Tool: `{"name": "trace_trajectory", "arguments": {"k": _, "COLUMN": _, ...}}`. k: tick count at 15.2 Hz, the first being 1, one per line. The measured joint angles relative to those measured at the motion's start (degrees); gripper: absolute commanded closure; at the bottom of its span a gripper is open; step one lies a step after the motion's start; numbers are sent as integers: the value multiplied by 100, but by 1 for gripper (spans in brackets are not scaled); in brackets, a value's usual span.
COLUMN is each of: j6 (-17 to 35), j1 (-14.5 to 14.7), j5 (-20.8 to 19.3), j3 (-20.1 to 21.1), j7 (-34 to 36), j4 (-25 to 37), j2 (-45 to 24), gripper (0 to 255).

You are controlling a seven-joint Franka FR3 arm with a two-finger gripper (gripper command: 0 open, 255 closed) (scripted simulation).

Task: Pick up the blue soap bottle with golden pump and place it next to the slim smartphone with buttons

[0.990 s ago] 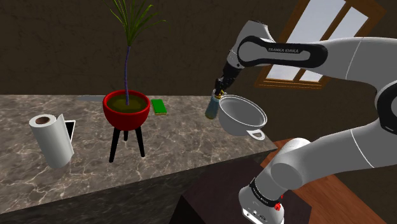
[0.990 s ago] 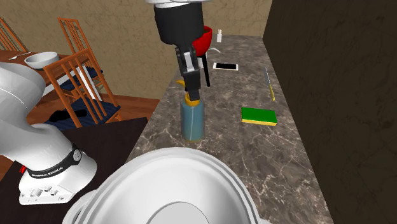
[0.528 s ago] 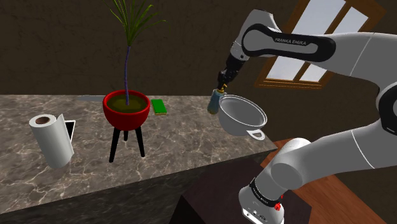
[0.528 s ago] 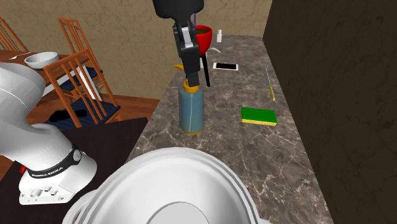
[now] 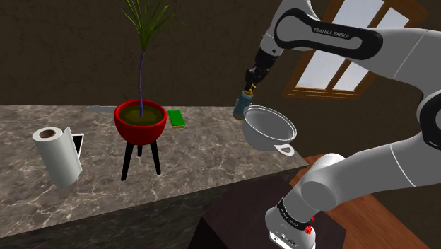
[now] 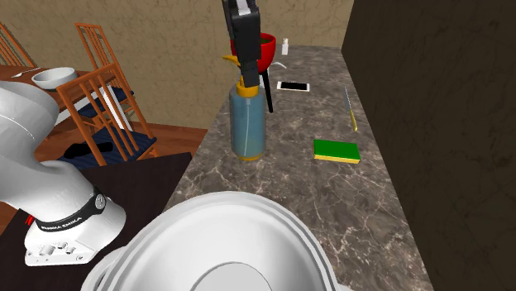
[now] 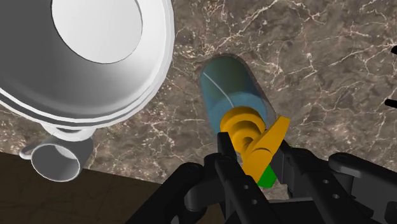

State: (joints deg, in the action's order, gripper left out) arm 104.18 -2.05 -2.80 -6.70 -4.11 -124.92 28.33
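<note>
The blue soap bottle hangs from my gripper, upright, with its long axis running nearly straight down from my hand. My two black fingers are clamped on its golden pump at the neck. In the wrist view the blue body points away from me toward the marble counter. From the second exterior view I judge that its base is clear of the stone, not resting on it.

Just beside the bottle is the white pot, at the counter's end nearest my stand. The green sponge lies flat on the counter a little way off, on the second exterior view's right.

The smartphone is what my next move turns on. It lies flat, well apart from the bottle, farther along the counter and away from my stand. In the shoulder view it sits at the far left, partly tucked behind the upright paper towel roll.

Between the bottle and the phone stands the red planter on its black legs, holding a tall, thin plant. I think the carry has to run the length of the counter toward the shoulder view's left and pass the planter on one side. The bottle needs to stay high enough not to catch the planter's rim or leaves. It should come down on the bare stone beside the phone, short of the paper towel roll.
</note>
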Motion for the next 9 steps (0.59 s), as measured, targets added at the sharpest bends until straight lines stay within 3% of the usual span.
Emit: {"name": "trace_trajectory", "arguments": {"k": 9, "j6": -683, "j1": 14, "j5": 23, "j3": 17, "j7": -9, "j4": 798, "j2": -116, "gripper": 255}}
